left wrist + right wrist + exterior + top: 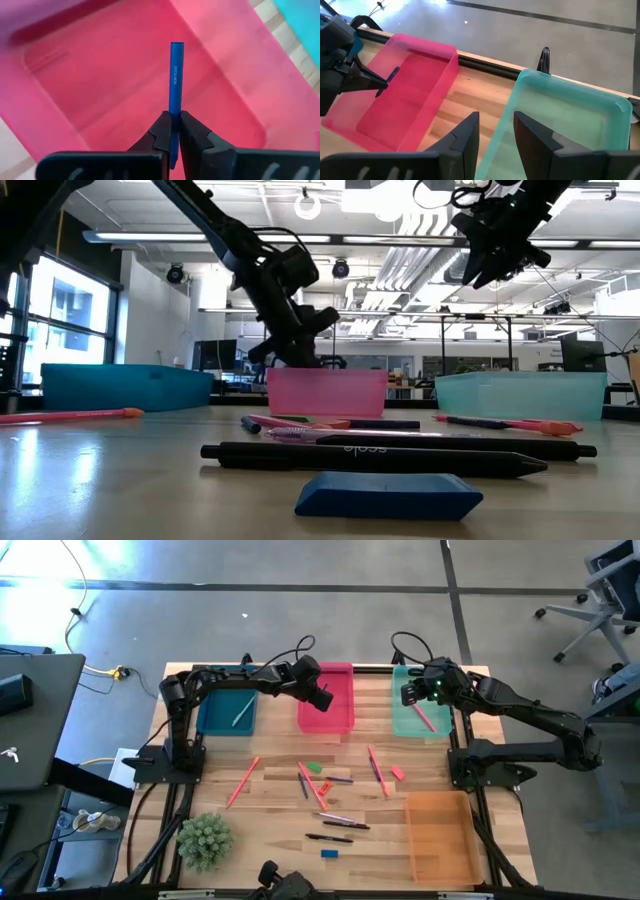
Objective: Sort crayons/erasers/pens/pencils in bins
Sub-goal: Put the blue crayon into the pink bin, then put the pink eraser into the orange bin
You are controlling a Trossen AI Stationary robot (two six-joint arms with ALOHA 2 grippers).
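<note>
Here the left gripper [171, 131] hangs over the pink bin [340, 718] at the worktop's far edge, its fingers [161, 131] pinching a thin blue stick [175, 75], probably a crayon or pencil, near its middle. The stick's long axis runs crosswise to the fingers, with both ends over the bin's floor and inside the walls. On that relation, release should drop it into the bin, provided its full length clears the rim. The right gripper [496, 131] waits with fingers spread and empty above the far half of the teal bin [600, 102], just beside the pink one. Pens [329, 838] and erasers [329, 853] lie scattered mid-worktop.
</note>
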